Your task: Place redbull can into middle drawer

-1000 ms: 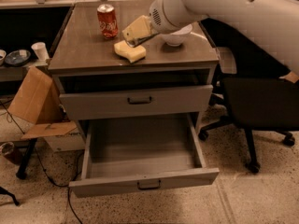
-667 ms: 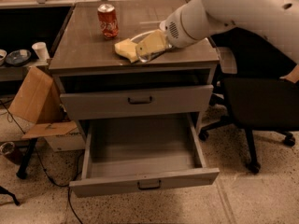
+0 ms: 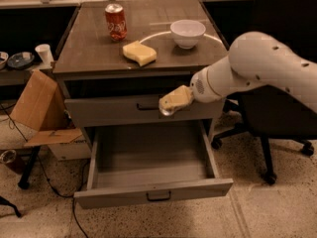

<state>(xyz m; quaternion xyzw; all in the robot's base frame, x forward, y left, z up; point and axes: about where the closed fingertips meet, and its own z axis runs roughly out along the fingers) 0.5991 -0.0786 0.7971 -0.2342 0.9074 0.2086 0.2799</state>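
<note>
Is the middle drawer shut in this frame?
No, the middle drawer stands pulled out, its inside showing, with the pincer above it before the upper front.

flr (image 3: 277, 212) speckled | blk office chair (image 3: 277, 133) | cardboard box (image 3: 33, 102) | dim light

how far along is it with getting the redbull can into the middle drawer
Done: the middle drawer is pulled open and looks empty. The redbull can is off the cabinet top and clamped in the gripper; only its silvery end shows. In hand: the gripper hangs in front of the upper drawer front, above the open drawer. Left: lower the can into the drawer and let go.
</note>
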